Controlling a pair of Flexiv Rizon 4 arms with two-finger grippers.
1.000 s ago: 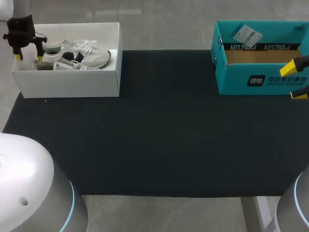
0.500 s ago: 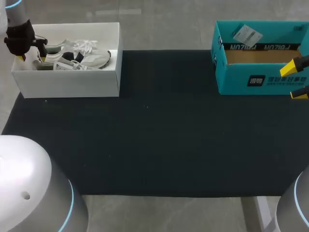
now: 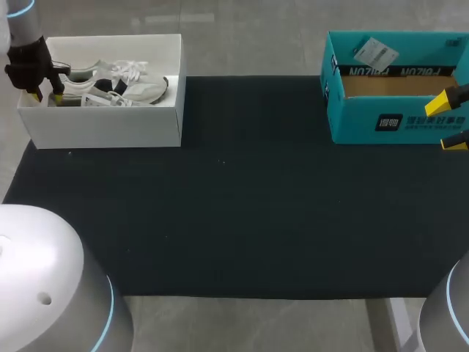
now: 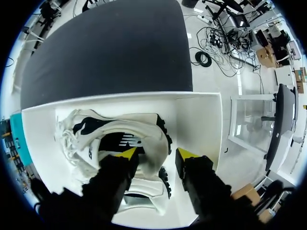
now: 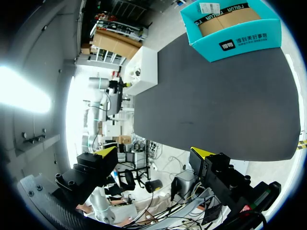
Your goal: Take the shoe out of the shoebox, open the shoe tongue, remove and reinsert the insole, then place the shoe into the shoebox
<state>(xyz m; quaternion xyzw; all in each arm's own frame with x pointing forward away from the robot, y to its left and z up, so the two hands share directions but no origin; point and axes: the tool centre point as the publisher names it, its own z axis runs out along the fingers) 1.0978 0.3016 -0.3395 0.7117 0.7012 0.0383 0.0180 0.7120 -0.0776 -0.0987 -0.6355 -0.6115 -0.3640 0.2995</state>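
As far as the views show, the task is at its very first step. Nearest the robot spreads the dark surface (image 3: 242, 205). Beyond it, at the right edge, the right fingers (image 3: 448, 123) stand wide apart and hold nothing, just beside the open teal box (image 3: 388, 121). At the far left corner, the white shoe (image 4: 129, 134) lies inside the white shoebox (image 3: 102, 125), not yet taken out, with what looks like a second shoe beside it. The left fingers (image 4: 157, 154) hang open above one end of it, gripping nothing. By my judgement everything is left to do: lifting the shoe out, opening the tongue, pulling and refitting the insole, and returning the shoe to the box.
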